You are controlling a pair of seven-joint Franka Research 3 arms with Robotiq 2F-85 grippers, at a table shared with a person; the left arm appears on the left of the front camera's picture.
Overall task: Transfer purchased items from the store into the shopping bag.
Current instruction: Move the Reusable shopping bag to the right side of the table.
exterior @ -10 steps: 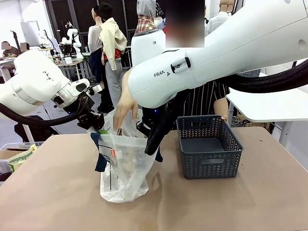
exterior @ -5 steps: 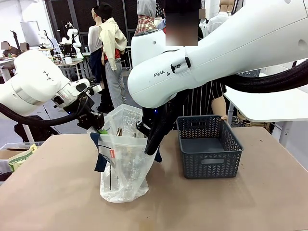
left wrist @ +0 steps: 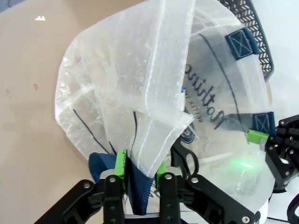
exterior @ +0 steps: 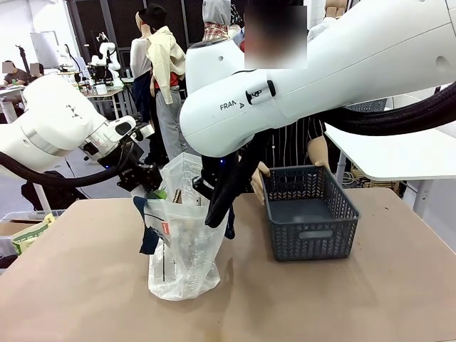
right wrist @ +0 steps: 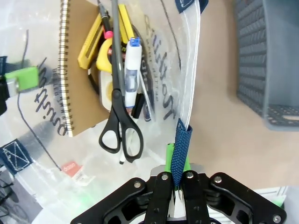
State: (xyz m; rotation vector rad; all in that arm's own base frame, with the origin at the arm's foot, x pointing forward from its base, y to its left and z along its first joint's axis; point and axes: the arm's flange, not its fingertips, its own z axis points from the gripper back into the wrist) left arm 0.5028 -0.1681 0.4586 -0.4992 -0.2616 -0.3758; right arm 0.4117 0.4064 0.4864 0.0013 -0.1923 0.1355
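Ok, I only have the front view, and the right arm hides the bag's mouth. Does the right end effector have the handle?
Observer: Yes. In the right wrist view the right end effector is shut on a navy handle of the shopping bag.
Operator: And the left one?
Observer: The other navy handle lies between the green pads of the left end effector. I cannot tell whether they pinch it.
Operator: What is in the bag so far?
Observer: A spiral notebook, black-handled scissors and a yellow utility knife lie inside it.
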